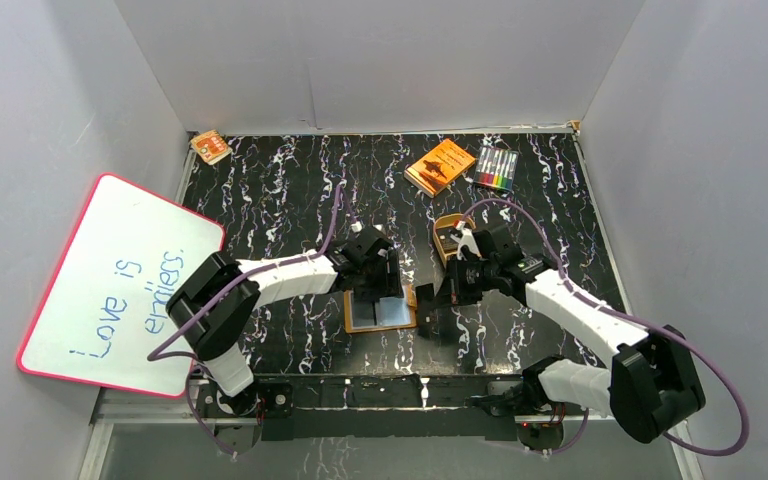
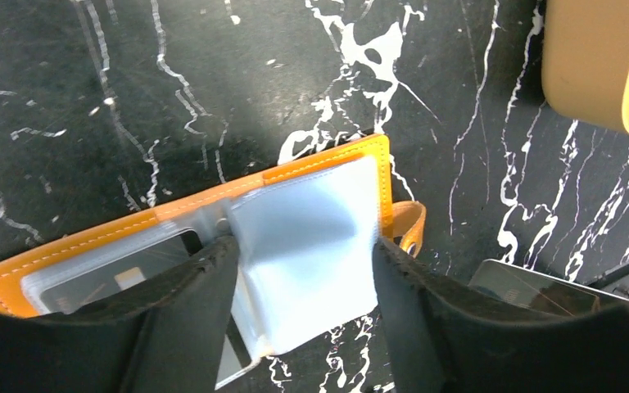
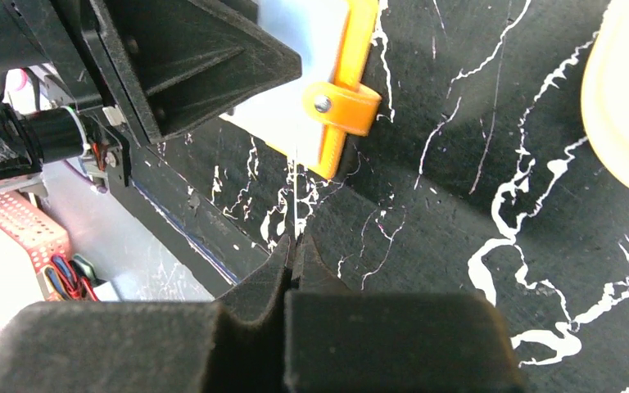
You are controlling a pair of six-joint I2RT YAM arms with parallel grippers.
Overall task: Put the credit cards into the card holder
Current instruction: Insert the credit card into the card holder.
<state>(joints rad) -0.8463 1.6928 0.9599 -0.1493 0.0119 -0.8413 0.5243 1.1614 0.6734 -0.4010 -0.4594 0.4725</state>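
Note:
The orange card holder (image 1: 352, 322) lies open on the black marble table, between the arms. In the left wrist view its orange rim (image 2: 90, 241) frames clear pockets, and a grey card (image 2: 106, 282) sits in the left half. My left gripper (image 1: 380, 275) is over it. Its jaws (image 2: 303, 246) stand on both side edges of the holder's empty pale blue pocket (image 2: 307, 237), which looks slightly bent. My right gripper (image 1: 447, 295) is just right of the holder, shut (image 3: 295, 241) on a thin card (image 3: 295, 188) seen edge-on. That card also shows in the left wrist view (image 2: 524, 286). The snap strap (image 3: 340, 106) points toward it.
A gold oval tray (image 1: 447, 235) sits just behind the right gripper. An orange book (image 1: 440, 166) and a marker set (image 1: 497, 169) lie at the back. A whiteboard (image 1: 120, 285) leans at the left, and a small orange item (image 1: 210, 146) is at the back left.

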